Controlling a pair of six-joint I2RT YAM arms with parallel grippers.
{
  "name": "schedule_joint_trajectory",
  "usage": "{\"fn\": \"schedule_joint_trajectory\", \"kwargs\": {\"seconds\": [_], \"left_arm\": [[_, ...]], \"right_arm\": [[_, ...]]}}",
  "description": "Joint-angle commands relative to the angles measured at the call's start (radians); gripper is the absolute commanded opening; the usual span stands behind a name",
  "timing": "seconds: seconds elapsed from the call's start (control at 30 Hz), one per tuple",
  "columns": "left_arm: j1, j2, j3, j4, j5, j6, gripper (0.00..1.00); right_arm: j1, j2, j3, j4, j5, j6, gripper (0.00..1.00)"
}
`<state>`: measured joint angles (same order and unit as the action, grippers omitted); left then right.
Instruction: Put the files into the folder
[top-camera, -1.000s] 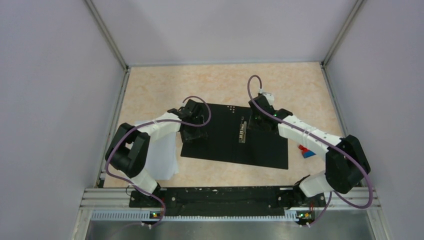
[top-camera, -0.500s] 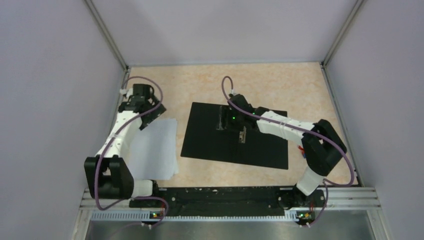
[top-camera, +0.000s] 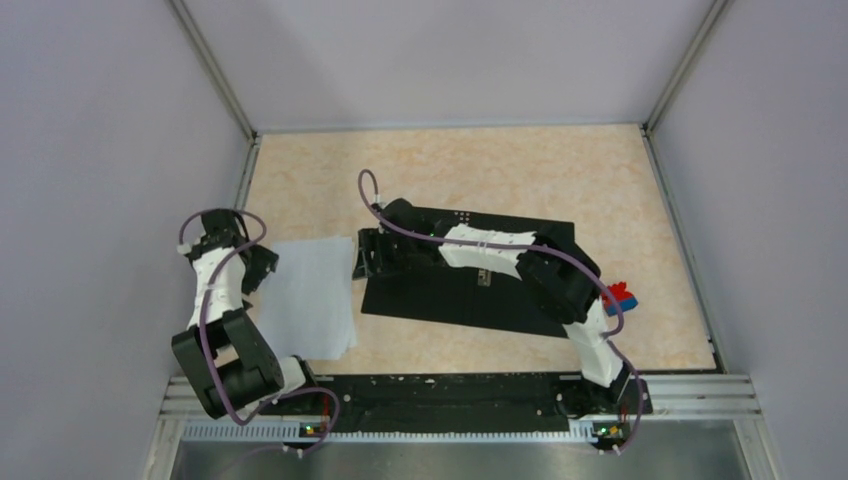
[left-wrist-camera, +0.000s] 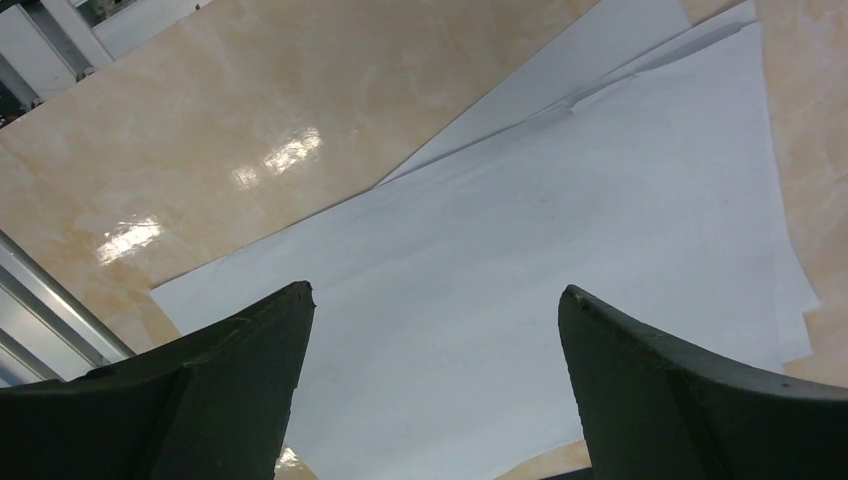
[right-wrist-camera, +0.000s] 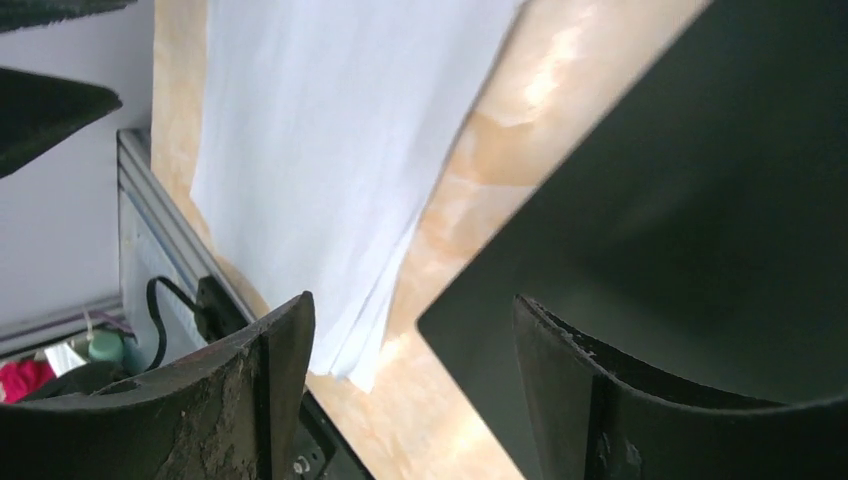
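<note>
The folder (top-camera: 440, 290) lies open in the middle of the table, black inside up, its metal spine clip (top-camera: 486, 272) partly under my right arm. The files (top-camera: 305, 300), a thin stack of white sheets, lie flat to its left. My left gripper (top-camera: 260, 264) is open and empty just above the stack's left edge; in the left wrist view the sheets (left-wrist-camera: 560, 230) fill the space between the open gripper (left-wrist-camera: 435, 295). My right gripper (top-camera: 362, 256) is open and empty over the folder's left edge; its wrist view shows the gripper (right-wrist-camera: 410, 305), the files (right-wrist-camera: 320, 130) and the folder (right-wrist-camera: 680, 200).
A small red-and-blue toy block (top-camera: 620, 295) sits right of the folder. Grey walls with metal rails close in the table on three sides. The left rail (top-camera: 243, 190) runs close to my left gripper. The arm bases' black bar (top-camera: 440, 390) lines the near edge.
My left arm swung off the folder to the far left, then moved to the files' left edge. My right arm reached leftward across the folder to its left edge.
</note>
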<state>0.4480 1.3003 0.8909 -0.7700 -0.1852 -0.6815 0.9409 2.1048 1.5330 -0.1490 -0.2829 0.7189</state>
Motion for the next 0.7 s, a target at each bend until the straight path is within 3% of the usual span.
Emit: {"fn": "schedule_joint_trajectory", "kwargs": {"seconds": [0.0, 0.37, 0.67], "left_arm": [[0.019, -0.044, -0.04, 0.009, -0.032, -0.002, 0.97], [0.021, -0.054, -0.11, 0.042, -0.067, -0.024, 0.97], [0.021, -0.026, -0.138, 0.047, -0.06, -0.046, 0.97]], "right_arm": [[0.072, 0.021, 0.039, 0.043, -0.05, 0.035, 0.73], [0.208, 0.031, -0.038, 0.086, 0.027, 0.122, 0.79], [0.236, 0.081, -0.016, 0.057, 0.081, 0.166, 0.8]]}}
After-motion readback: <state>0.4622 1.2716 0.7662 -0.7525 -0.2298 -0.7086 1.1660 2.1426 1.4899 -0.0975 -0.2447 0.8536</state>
